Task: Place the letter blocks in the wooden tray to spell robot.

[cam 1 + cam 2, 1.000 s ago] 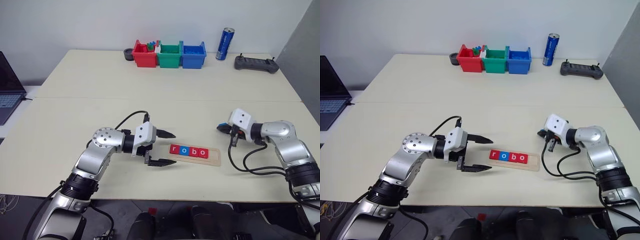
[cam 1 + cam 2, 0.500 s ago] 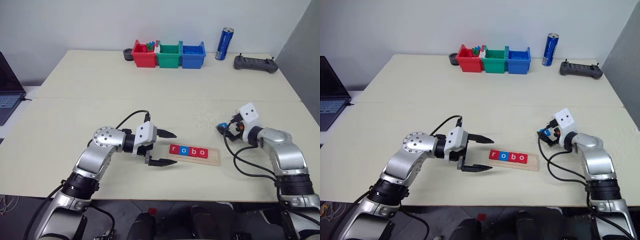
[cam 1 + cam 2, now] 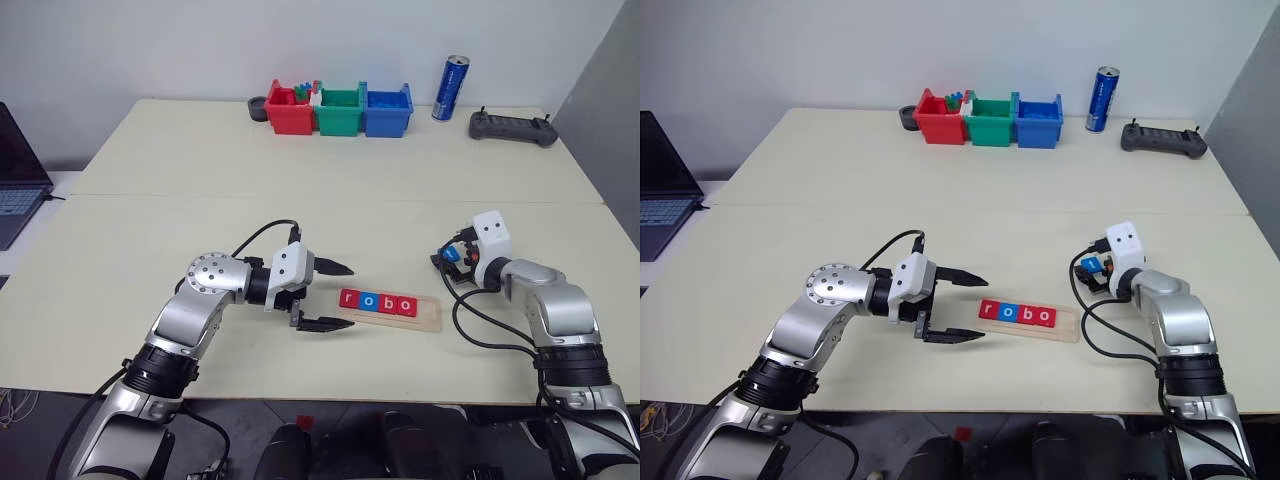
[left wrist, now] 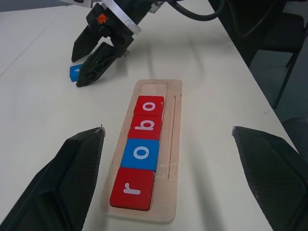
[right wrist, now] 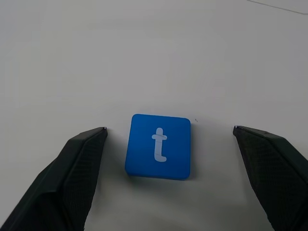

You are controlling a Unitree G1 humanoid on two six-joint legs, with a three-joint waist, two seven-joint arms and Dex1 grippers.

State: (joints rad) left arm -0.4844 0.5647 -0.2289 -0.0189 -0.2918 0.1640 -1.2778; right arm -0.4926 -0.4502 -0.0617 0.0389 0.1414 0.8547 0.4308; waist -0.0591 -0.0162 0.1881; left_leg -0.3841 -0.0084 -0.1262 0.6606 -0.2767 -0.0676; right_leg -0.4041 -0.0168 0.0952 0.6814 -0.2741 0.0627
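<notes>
Wooden tray (image 4: 169, 159) holds 4 letter blocks (image 4: 140, 155) w/ white lowercase letters: red "r", blue "o", red "b", red "o" – reads "robo". Separate blue block (image 5: 159, 146) on table (image 5: 144, 48) reads "t". Can (image 3: 450, 88) print unreadable.

Up at the far edge of the pale cream table (image 3: 330, 190), three small plastic bins sit touching in a row: the red plastic bin (image 3: 286, 111) holds tiny coloured pieces, the green plastic bin (image 3: 339, 111) sits in the middle, then the blue plastic bin (image 3: 387, 111). A small dark round cup (image 3: 257, 108) stands just beside the red one. Further along, a tall blue drink can (image 3: 451, 88) stands upright, with a black handheld controller (image 3: 513, 127) lying near it. An open dark laptop (image 3: 18, 180) sits off the table's left side.
</notes>
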